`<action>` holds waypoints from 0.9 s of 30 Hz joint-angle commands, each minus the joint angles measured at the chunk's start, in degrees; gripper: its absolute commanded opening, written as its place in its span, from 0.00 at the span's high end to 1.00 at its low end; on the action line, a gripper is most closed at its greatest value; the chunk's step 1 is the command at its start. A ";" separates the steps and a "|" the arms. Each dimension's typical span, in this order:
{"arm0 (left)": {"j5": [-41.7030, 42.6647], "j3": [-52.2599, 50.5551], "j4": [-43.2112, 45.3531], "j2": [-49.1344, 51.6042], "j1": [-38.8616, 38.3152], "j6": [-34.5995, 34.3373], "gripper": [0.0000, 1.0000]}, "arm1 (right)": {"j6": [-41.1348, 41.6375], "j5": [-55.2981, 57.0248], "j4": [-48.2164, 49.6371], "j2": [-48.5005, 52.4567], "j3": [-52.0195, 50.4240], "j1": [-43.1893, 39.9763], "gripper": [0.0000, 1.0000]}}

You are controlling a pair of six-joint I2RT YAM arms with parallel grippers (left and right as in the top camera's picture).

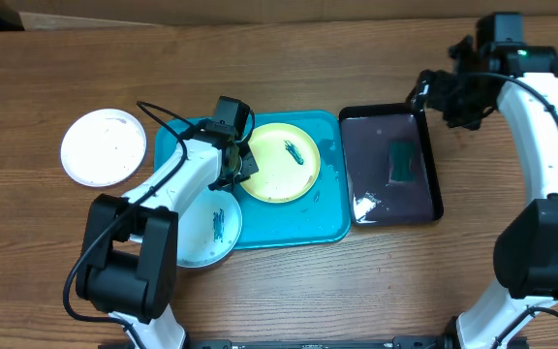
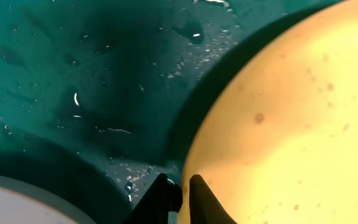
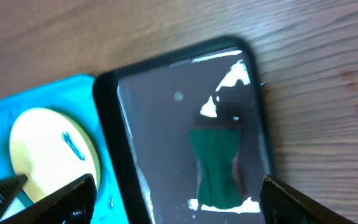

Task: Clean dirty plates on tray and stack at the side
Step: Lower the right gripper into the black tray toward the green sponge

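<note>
A yellow-green plate (image 1: 281,163) with a teal smear lies on the turquoise tray (image 1: 329,208). My left gripper (image 1: 243,167) is at its left rim. In the left wrist view the fingers (image 2: 207,202) stand almost together with the yellow rim (image 2: 278,124) running into the narrow gap, closing on it. A pale plate (image 1: 211,225) with a teal smear lies at the tray's front left corner, part of it over the rim. A white plate (image 1: 104,146) lies on the bare table to the left. My right gripper (image 3: 178,180) hangs open above the black tray, holding nothing.
The black tray (image 1: 427,174) with shallow water and a green sponge (image 1: 402,161) stands right of the turquoise tray. Water drops cover the turquoise tray's floor (image 2: 92,81). My left arm reaches across the pale plate.
</note>
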 commanded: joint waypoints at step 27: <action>2.38 -0.17 0.35 1.51 1.40 1.18 0.95 | -0.22 18.36 15.17 -0.90 -27.34 9.86 0.40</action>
